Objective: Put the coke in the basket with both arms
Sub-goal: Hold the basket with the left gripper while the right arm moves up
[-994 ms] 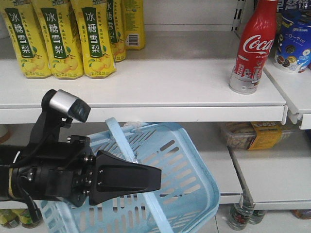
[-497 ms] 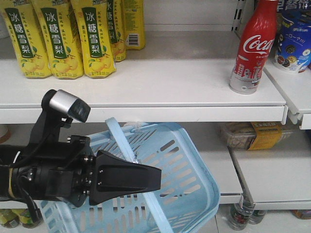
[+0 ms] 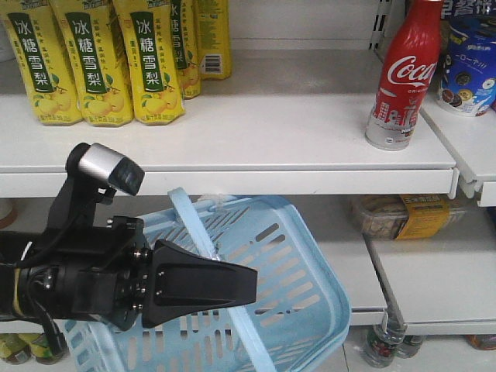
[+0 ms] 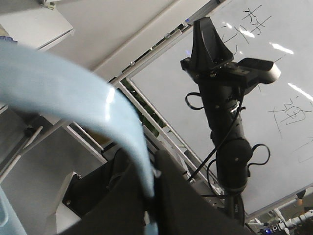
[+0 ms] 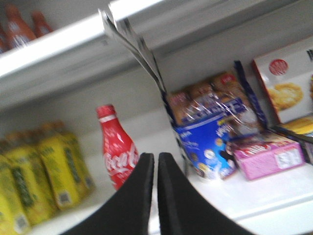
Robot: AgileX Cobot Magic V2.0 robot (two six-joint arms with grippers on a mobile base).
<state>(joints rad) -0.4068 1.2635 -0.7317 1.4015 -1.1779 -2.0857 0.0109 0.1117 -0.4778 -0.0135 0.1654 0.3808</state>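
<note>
The coke (image 3: 399,77) stands by the shelf's (image 3: 271,132) right front edge, open surface leftward. Left pincer (image 3: 249,285) pinches the basket (image 3: 310,260) handle (image 3: 190,221); right pincer (image 5: 155,159) slightly open.

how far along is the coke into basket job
Done: the left gripper is shut on the handle strap of the basket. In hand: the right gripper, slightly open and empty, faces the coke. Left: the coke stands on the shelf, ungrasped, so grasping and placing it in the basket remain.
</note>
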